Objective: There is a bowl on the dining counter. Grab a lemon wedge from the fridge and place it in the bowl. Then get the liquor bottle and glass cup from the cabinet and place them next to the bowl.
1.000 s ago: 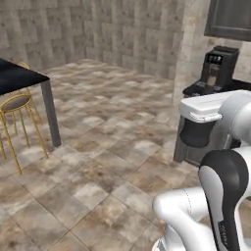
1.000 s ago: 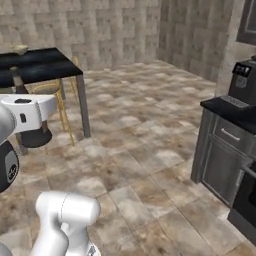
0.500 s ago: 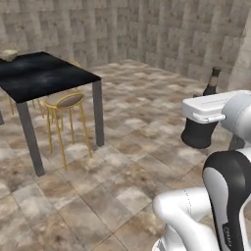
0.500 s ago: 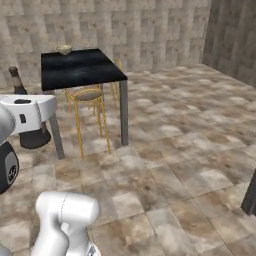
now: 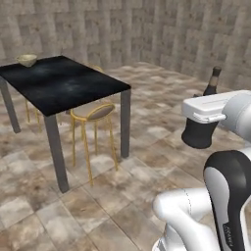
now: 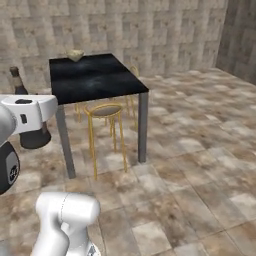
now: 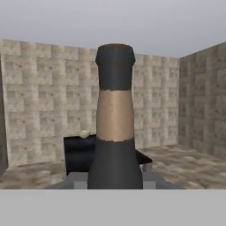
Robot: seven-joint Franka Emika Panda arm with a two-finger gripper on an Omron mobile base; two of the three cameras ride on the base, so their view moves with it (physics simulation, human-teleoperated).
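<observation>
While the hand view put the liquor bottle (image 7: 114, 132) upright directly ahead, I read the gripper (image 5: 208, 115) as clamped on its dark body. Beyond it stood the dining counter (image 5: 63, 88), with the bowl (image 5: 27, 60) at its far edge.

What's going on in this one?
The robot arm is carrying the dark liquor bottle in its gripper, held upright out in front of it. Ahead stands the black dining counter with yellow stools beneath it. The pale bowl sits at the counter's far edge. The bottle is not yet set down beside it.
</observation>
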